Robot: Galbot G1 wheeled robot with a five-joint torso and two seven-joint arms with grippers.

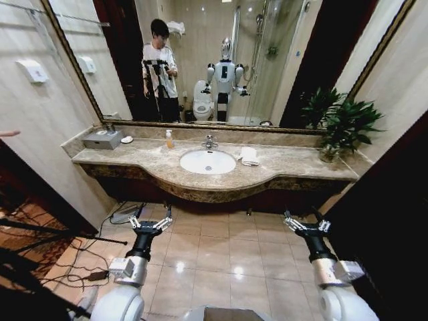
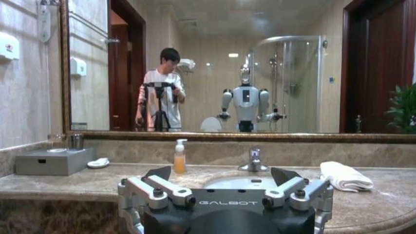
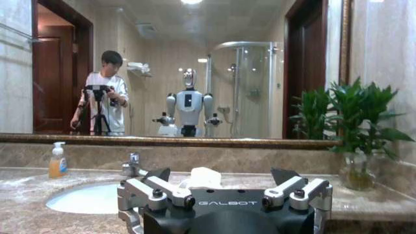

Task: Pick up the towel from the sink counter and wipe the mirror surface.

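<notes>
Both grippers held level at about counter height, well short of the tabletop's bulging front edge: left gripper [image 1: 151, 223] and right gripper [image 1: 307, 225], jaws spread and holding nothing. Folded white towel [image 1: 249, 156] lying on the sink counter [image 1: 144, 160] just right of the basin [image 1: 208, 162], near the back edge under the mirror [image 1: 267, 53]. Best reached with the right gripper, pinching the fold from above, clear of the faucet [image 1: 210, 142].

Sink counter [image 1: 140, 158] ahead of me: marble top, bulging front edge, white basin [image 1: 208, 162] sunk mid-counter, faucet [image 1: 210, 142] behind it. Folded white towel [image 1: 249, 156] just right of basin. Soap bottle [image 1: 169, 139] left of faucet. Grey box [image 1: 102, 139] at far left, small dish [image 1: 126, 140] beside it. Potted plant [image 1: 341, 124] at far right.
</notes>
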